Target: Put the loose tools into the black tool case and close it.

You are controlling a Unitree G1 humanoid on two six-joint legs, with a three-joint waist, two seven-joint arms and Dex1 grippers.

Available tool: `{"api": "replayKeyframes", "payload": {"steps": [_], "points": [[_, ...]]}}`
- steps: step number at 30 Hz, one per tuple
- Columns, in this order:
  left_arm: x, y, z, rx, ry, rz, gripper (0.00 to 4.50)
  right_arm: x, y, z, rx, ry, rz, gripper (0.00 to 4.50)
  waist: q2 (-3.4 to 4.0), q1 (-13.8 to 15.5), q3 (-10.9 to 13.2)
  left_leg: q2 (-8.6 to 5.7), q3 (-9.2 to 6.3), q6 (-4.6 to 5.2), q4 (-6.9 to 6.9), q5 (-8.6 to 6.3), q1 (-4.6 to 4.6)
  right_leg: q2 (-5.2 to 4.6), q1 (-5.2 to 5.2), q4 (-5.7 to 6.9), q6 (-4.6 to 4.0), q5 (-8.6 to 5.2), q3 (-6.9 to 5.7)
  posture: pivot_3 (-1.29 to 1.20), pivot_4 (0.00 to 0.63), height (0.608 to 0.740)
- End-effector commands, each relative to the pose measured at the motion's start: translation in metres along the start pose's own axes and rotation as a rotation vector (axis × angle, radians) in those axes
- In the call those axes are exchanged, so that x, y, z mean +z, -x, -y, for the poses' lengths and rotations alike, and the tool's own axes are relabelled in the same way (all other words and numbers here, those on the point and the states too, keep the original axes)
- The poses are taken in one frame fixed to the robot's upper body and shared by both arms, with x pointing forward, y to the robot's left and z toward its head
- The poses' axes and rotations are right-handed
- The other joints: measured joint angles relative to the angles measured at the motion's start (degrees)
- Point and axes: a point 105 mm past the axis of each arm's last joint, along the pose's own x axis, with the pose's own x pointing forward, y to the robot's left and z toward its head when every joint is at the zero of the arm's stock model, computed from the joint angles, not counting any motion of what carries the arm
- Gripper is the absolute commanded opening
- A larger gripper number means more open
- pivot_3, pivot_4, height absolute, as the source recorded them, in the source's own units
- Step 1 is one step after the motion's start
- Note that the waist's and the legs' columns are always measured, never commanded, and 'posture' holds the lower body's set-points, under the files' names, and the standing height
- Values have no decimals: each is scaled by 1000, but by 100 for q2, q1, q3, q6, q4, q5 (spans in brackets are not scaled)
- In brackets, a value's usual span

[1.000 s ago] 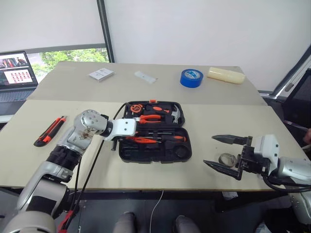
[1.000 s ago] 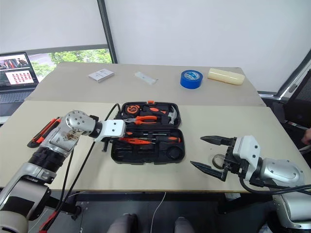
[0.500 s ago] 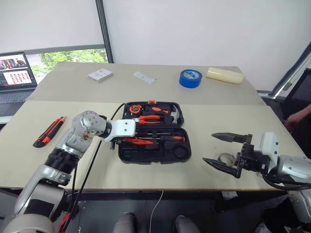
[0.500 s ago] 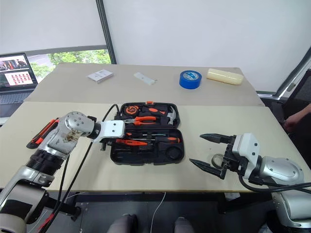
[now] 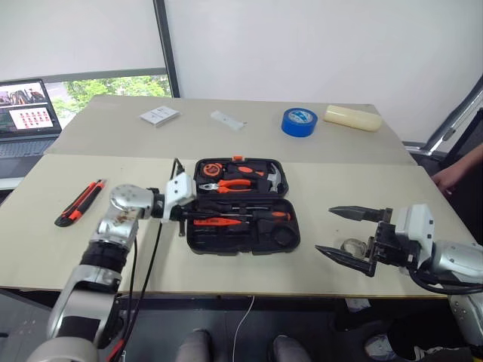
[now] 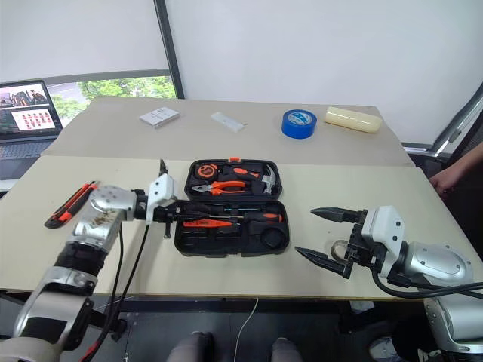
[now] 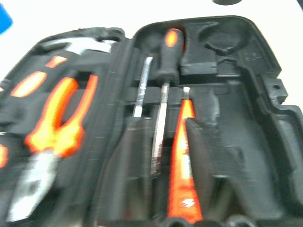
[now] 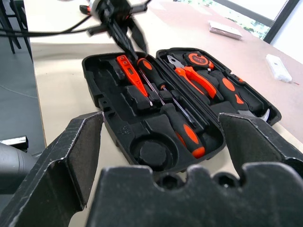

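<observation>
Two grippers flanked the open black tool case point(image 5: 241, 204), our landmark. We saw the left gripper point(image 6: 177, 213), fingers pressed together and empty, at the case's left edge, and the right gripper point(image 5: 351, 235), spread wide and empty, to its right over the small grey tape roll point(image 5: 352, 246). We found two screwdrivers point(image 8: 175, 113) and a small orange screwdriver point(image 8: 130, 73) inside the case, and the utility knife point(image 5: 78, 203) well left of it.

Silver-jointed arms, black cables, black-fingered end effectors.

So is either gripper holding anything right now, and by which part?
Nothing is held: the left gripper is shut empty, the right gripper open.
</observation>
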Motion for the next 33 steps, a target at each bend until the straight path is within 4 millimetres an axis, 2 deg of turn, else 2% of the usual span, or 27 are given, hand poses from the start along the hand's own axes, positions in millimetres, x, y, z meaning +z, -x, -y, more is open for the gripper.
{"api": "replayKeyframes", "payload": {"steps": [1, 4, 7, 12, 16, 19, 22, 26, 29, 30, 32, 33], "points": [[-5, -2, -4, 25, -39, -63, 32, 8, 4, 6, -31, 13, 23, 4500, 0, 0, 0, 0, -1, 0, 0, 0, 0, 0, 0, 0, 0, 0, 0, 0, 150, 740], [-17, -4, 4, -15, -44, -111, 32, 7, 5, 5, -40, 8, 23, 4500, 1, 0, -1, 0, -1, 0, 1, 0, 1, 0, 1, 0, 0, 0, 0, 0, 150, 740], [-28, -5, 5, -1, -22, -155, 32, 6, 6, 4, -50, 2, 22, 4500, 4, 0, -3, 0, -1, 0, 1, 0, 3, 0, 4, 0, 0, 0, 0, 0, 150, 740], [-39, -6, 10, 23, -8, -153, 32, 2, 5, 3, -64, -14, 29, 4500, 8, -14, -6, 1, -1, 0, 1, 0, 13, 0, 10, 2, 4, -2, 0, 0, 150, 740], [-11, 17, -2, 158, -22, 71, 32, 1, 4, 4, -76, -10, 46, 4500, 22, -67, -14, 1, 0, 0, 0, 0, 17, 0, 10, 3, 6, -2, 3, 0, 150, 740], [4, 51, -12, 308, 18, 204, 735, 4, 6, 7, -115, 21, 89, 4500, 20, -116, -13, 8, -1, 0, -3, 0, 15, 8, 5, 5, 1, -1, 3, 0, 150, 740], [-10, 97, -7, 491, 95, 190, 1837, 5, 6, 8, -163, 38, 152, 4500, 19, -165, -12, 15, -3, 0, -8, 0, 13, 14, 2, 4, -8, 1, 4, 0, 150, 740], [-40, 161, 19, 751, 213, 109, 3211, -6, 5, 0, -160, 28, 181, 4500, 22, -164, -13, 21, 1, -1, -21, 0, 18, 17, 0, 1, -13, -2, 6, 0, 150, 740], [-55, 195, 41, 922, 281, 63, 4179, -8, 4, -6, -133, -38, 225, 4500, 20, -152, -11, 26, 6, -2, -24, -2, 20, 15, -2, -2, -19, -5, 7, 0, 150, 740], [-64, 213, 53, 1014, 323, 44, 4393, -8, 2, -9, -123, -46, 246, 4500, 17, -130, -10, 27, 7, -3, -24, -2, 20, 13, -2, 0, -23, -7, 3, 0, 150, 740], [-82, 252, 85, 1202, 410, -4, 4393, -8, -4, -18, -91, -44, 273, 4500, 12, -110, -12, 35, 8, -19, -24, -11, 21, 12, -4, -2, -49, -24, -8, 0, 150, 740], [-87, 265, 97, 1268, 436, -29, 4393, -9, -7, -21, -85, -25, 275, 4500, 10, -115, -14, 37, 10, -46, -23, -28, 24, 10, -4, -2, -53, -31, -11, 0, 150, 740]]}}
